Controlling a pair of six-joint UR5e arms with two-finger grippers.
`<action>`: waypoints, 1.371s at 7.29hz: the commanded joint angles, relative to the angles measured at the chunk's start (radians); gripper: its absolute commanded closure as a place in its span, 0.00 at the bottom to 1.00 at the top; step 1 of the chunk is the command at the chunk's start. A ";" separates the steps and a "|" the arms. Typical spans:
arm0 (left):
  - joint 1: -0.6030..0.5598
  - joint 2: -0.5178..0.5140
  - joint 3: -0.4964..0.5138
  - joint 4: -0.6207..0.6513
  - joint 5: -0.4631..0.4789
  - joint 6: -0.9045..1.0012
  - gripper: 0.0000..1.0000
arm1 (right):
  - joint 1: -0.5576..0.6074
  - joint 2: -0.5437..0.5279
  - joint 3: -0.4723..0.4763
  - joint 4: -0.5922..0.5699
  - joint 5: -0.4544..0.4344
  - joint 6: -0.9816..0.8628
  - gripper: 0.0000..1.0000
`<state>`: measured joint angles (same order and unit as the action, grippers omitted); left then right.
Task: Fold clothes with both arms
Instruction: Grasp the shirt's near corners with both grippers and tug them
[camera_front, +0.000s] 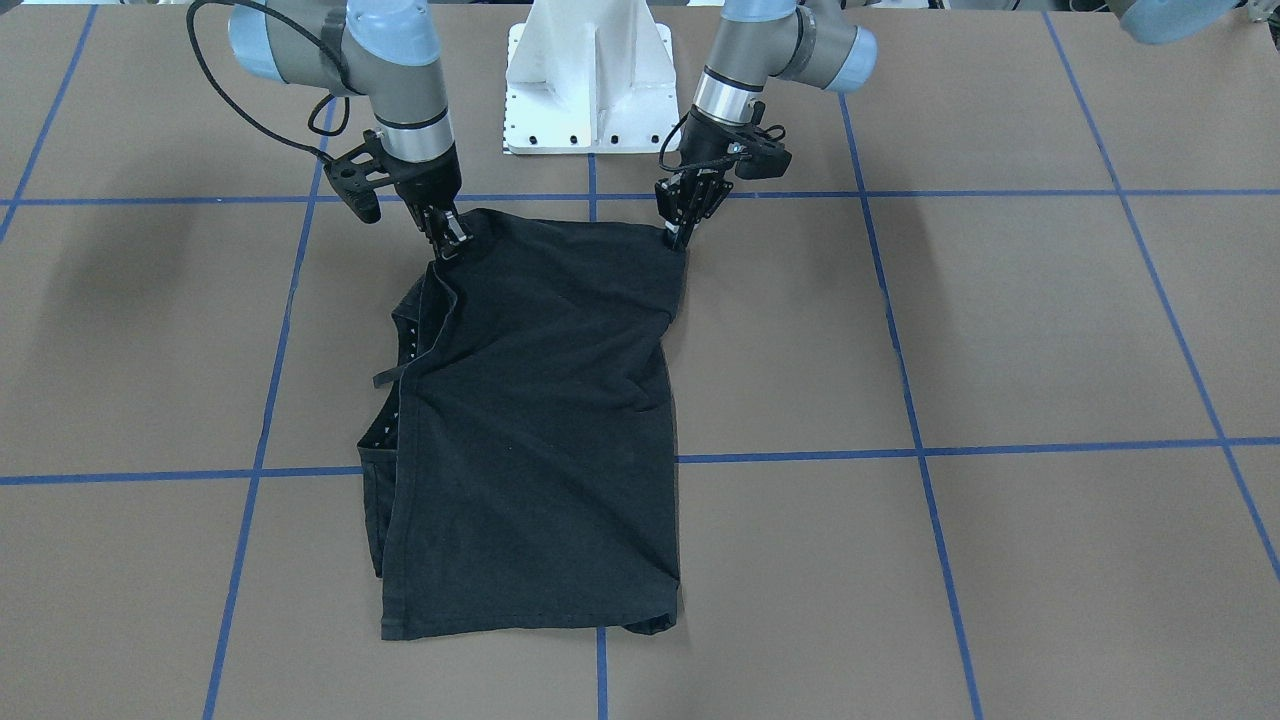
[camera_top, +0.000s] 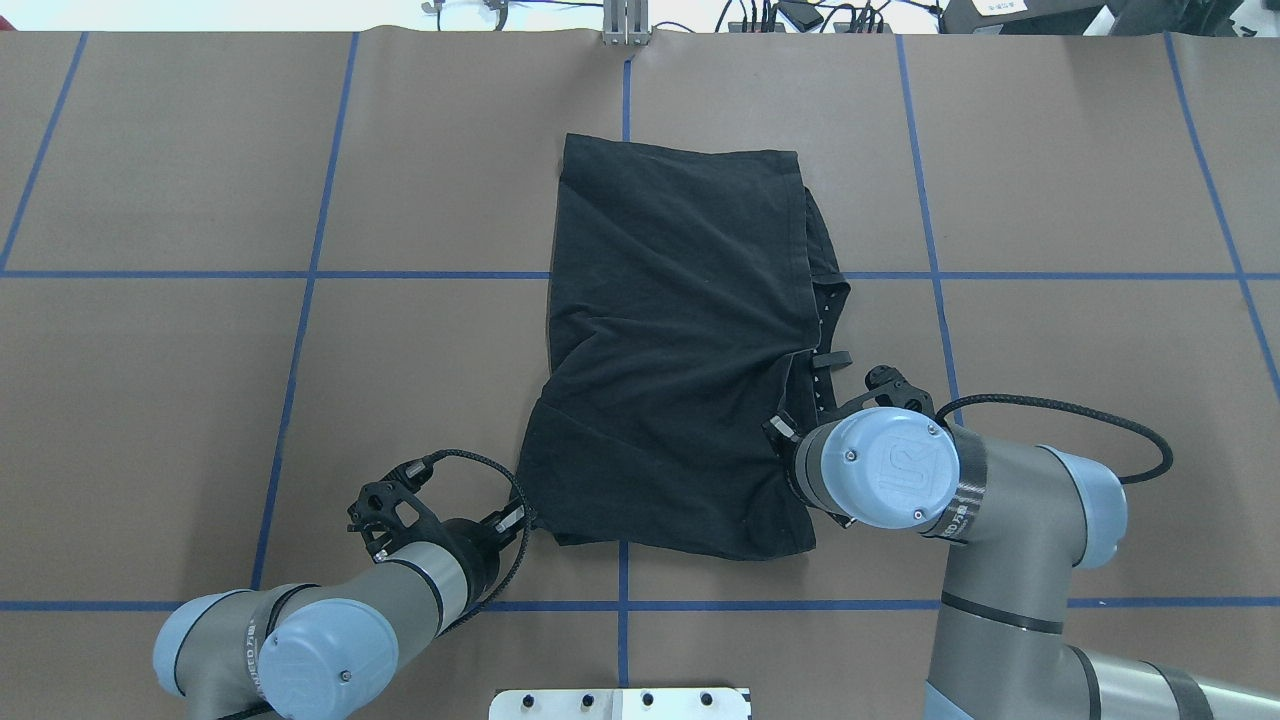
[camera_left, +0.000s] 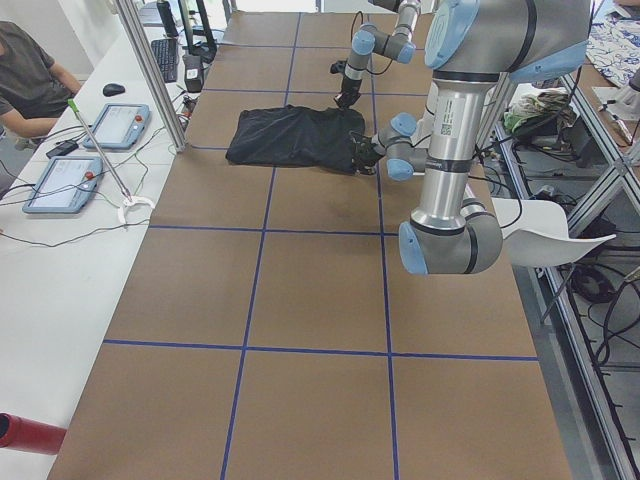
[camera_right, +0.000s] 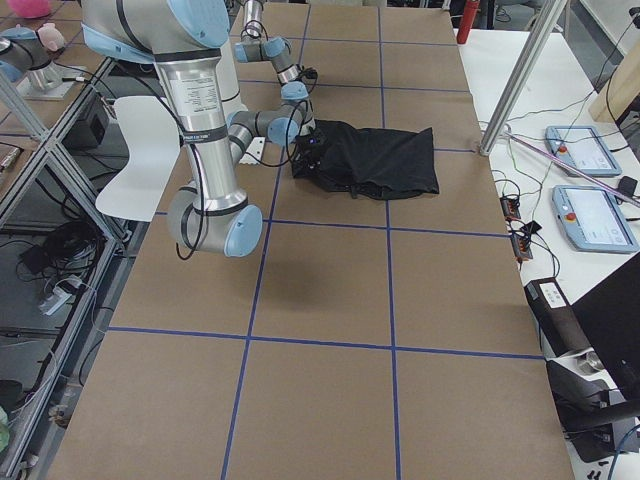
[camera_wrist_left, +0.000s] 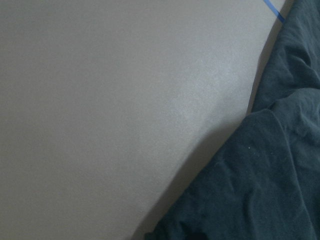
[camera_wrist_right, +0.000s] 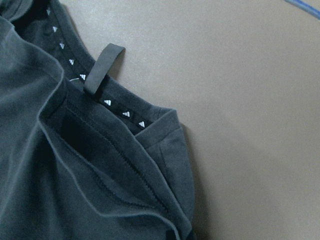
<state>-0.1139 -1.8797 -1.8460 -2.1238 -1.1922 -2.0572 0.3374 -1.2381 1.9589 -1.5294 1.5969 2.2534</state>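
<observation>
The brown table (camera_front: 1000, 330) with blue grid lines fills the front-facing frame. A black T-shirt (camera_front: 550, 400) lies folded lengthwise on it, running from upper centre to lower centre.

It looks light, limp and a little stretchy. It will likely sag and crease wherever it is unsupported, so it needs holds at two corners of one edge, kept level and taut.

The right arm (camera_front: 390, 60) reaches in from the upper left and the left arm (camera_front: 770, 50) from the upper right. The right gripper (camera_front: 448, 238) appears pressed together on the shirt's top-left corner. The left gripper (camera_front: 682, 236) is still closing on the top-right corner.

In the right wrist view, the neckband (camera_wrist_right: 125, 112) with small white triangles peeks out. A hanging loop (camera_wrist_right: 102, 67) could snag.
</observation>
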 joint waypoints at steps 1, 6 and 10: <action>0.000 0.005 -0.106 0.084 -0.010 0.000 1.00 | 0.003 0.002 0.005 0.000 0.002 0.000 1.00; 0.100 0.001 -0.240 0.153 -0.032 -0.086 1.00 | 0.018 -0.090 0.168 -0.003 0.074 0.002 1.00; -0.063 -0.044 -0.354 0.177 -0.140 -0.075 1.00 | 0.157 -0.081 0.201 -0.014 0.209 -0.003 1.00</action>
<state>-0.0686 -1.9013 -2.1867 -1.9607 -1.2576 -2.1509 0.4099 -1.3250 2.1652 -1.5422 1.7351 2.2551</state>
